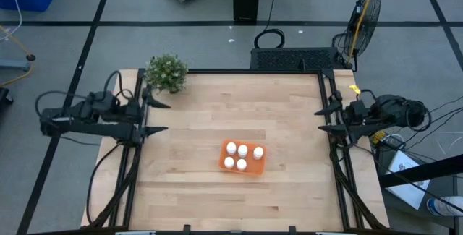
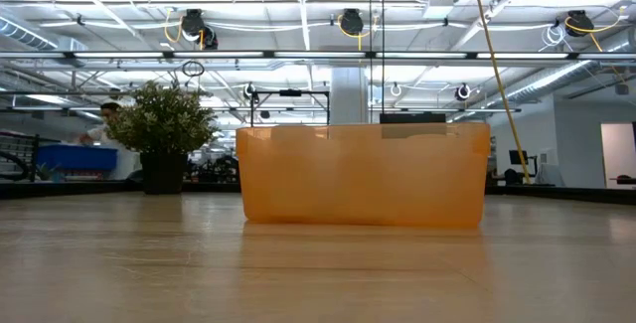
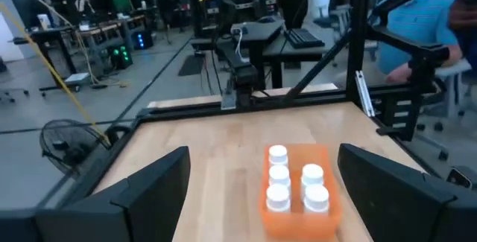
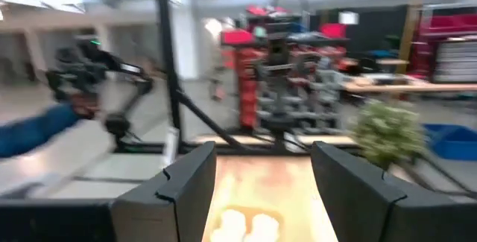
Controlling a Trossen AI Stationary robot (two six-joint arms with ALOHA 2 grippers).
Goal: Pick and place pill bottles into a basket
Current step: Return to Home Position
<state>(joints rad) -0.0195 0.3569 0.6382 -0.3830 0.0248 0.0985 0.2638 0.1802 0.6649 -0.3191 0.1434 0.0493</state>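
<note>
The orange basket stands on the wooden table, a little right of its middle and toward the near edge; it also shows in the low view. Several white pill bottles stand upright inside it, caps up, also seen in the left wrist view. My left gripper is open and empty at the table's left edge, raised above it. My right gripper is open and empty at the table's right edge, facing the basket.
A green potted plant stands at the table's far left corner. Black frame rails run along the left and right sides. A person in a blue shirt stands beyond the table's near side.
</note>
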